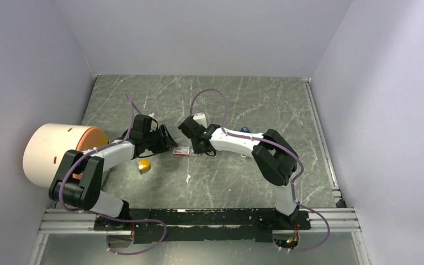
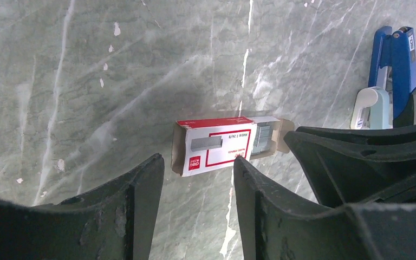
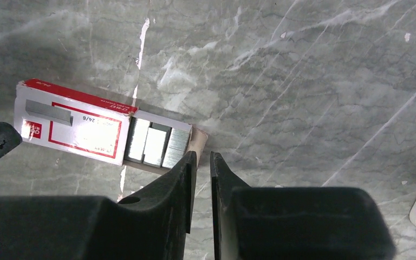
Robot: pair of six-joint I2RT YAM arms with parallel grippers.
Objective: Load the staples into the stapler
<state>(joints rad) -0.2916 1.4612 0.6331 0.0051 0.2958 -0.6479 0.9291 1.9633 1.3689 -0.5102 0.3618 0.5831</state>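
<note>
The staples [image 3: 156,143] are grey strips lying in the cardboard drawer pulled part way out of the red-and-white box [image 3: 71,122]. They also show in the left wrist view [image 2: 261,138], at the right end of the box [image 2: 216,145]. The box [image 1: 181,150] lies between both grippers. My right gripper [image 3: 202,157] has its jaws almost together with nothing between them, its tips at the drawer's open end. My left gripper [image 2: 197,168] is open and empty, just short of the box's near side. The blue stapler [image 2: 394,59] lies beyond, at the far right.
A pale blue-grey piece [image 2: 371,107] lies against the stapler. An orange-yellow block [image 1: 143,164] sits by the left arm. A big tan cylinder [image 1: 55,152] stands at the table's left edge. Grey walls close in three sides.
</note>
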